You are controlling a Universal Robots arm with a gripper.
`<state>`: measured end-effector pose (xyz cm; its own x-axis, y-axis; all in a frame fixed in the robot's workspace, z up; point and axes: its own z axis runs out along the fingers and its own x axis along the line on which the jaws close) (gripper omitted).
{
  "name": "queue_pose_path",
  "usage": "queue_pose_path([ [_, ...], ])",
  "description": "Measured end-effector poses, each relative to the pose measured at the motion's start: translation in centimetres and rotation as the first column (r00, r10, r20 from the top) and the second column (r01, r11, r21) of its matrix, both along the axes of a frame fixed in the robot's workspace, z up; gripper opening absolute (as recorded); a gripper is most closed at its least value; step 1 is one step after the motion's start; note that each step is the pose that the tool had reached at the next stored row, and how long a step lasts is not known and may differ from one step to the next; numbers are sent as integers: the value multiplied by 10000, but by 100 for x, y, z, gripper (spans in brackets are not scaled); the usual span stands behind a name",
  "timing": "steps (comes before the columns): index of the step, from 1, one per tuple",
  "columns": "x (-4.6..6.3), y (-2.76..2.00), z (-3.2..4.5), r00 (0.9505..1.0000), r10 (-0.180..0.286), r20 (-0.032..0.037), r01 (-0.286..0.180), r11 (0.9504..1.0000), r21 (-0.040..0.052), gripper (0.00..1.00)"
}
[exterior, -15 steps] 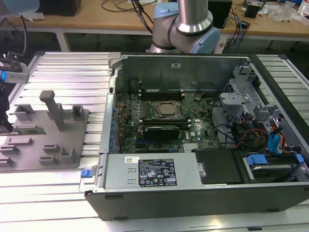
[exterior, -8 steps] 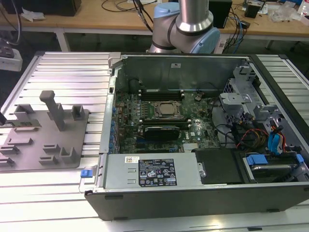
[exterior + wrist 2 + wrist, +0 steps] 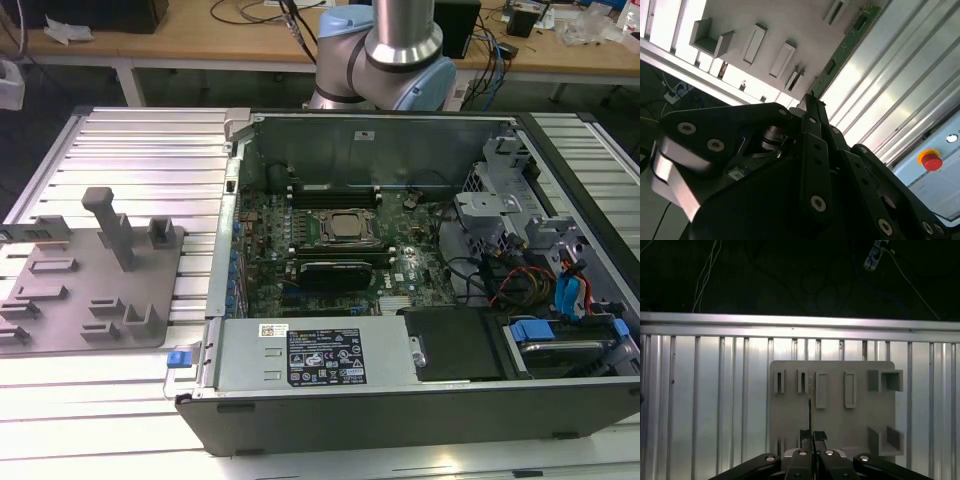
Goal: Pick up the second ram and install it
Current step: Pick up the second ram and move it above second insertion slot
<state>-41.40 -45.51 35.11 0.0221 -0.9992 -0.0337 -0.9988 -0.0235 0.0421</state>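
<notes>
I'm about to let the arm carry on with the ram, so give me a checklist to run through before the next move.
1. Grip: gripper shut on the ram. Ok.
2. Ram straight in the grip, by the first wrist view. Ok.
3. Ram clear of the holder plate, which lies well below it. Ok.
4. Case open, motherboard exposed. Ok.
5. A slot free for it: cannot tell.

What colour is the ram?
Green, with small dark chips. The ram shows best in the second wrist view.
</notes>
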Motion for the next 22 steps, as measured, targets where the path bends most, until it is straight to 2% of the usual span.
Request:
queue_pose_path([
  [7,0,0,263,10000,0,2,0,10000,0,9],
  [16,0,0,480,10000,0,2,0,10000,1,9],
  [19,0,0,616,10000,1,3,-1,10000,0,9],
  [22,0,0,709,10000,1,2,-1,10000,1,9],
])
